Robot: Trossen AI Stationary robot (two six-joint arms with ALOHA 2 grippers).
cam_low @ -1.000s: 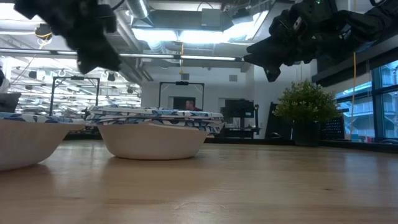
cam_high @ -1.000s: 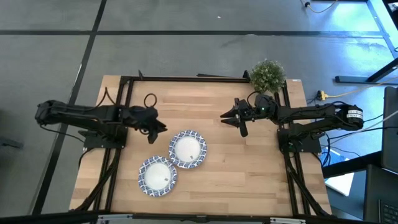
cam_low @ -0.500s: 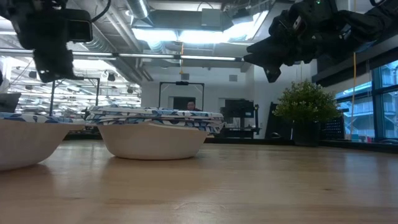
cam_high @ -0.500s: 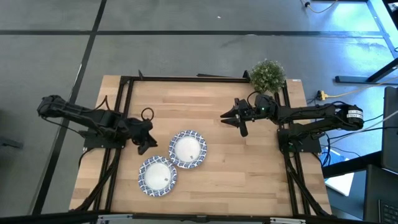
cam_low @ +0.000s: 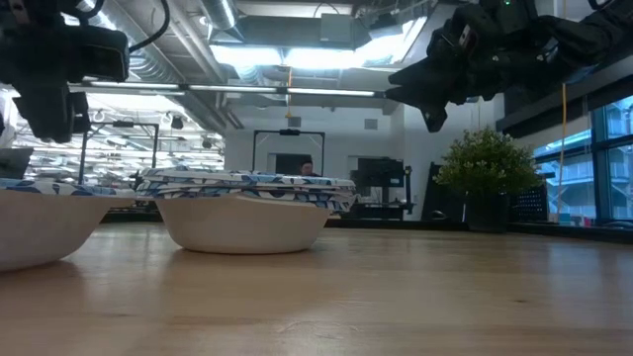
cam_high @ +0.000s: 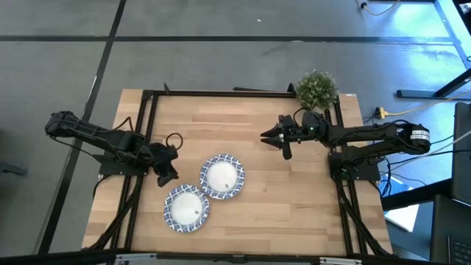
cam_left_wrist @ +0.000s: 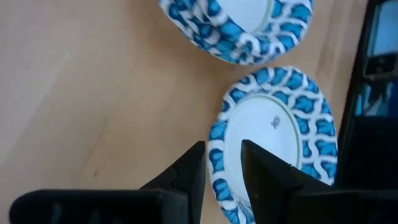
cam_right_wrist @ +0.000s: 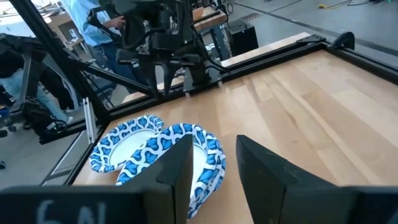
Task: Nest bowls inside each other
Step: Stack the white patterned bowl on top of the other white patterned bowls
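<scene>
Two blue-and-white rimmed bowls show on the wooden table: one near the middle and one closer to the near left, both resting on their bases with rims meeting. In the low view the middle bowl's rim looks layered. My left gripper is open, pointing down, with its fingertips over the near-left bowl's rim and above it. My right gripper is open, raised over the far right part of the table, facing both bowls.
A small green potted plant stands at the table's far right corner, behind my right arm. Black frame rails run along both sides of the table. Bare wood lies to the right of the bowls.
My left gripper has moved toward the table's near edge and somewhat left, from beside the middle bowl's far side to a spot over the near-left bowl's rim, tipping to point more downward. The bowls have stayed in place.
</scene>
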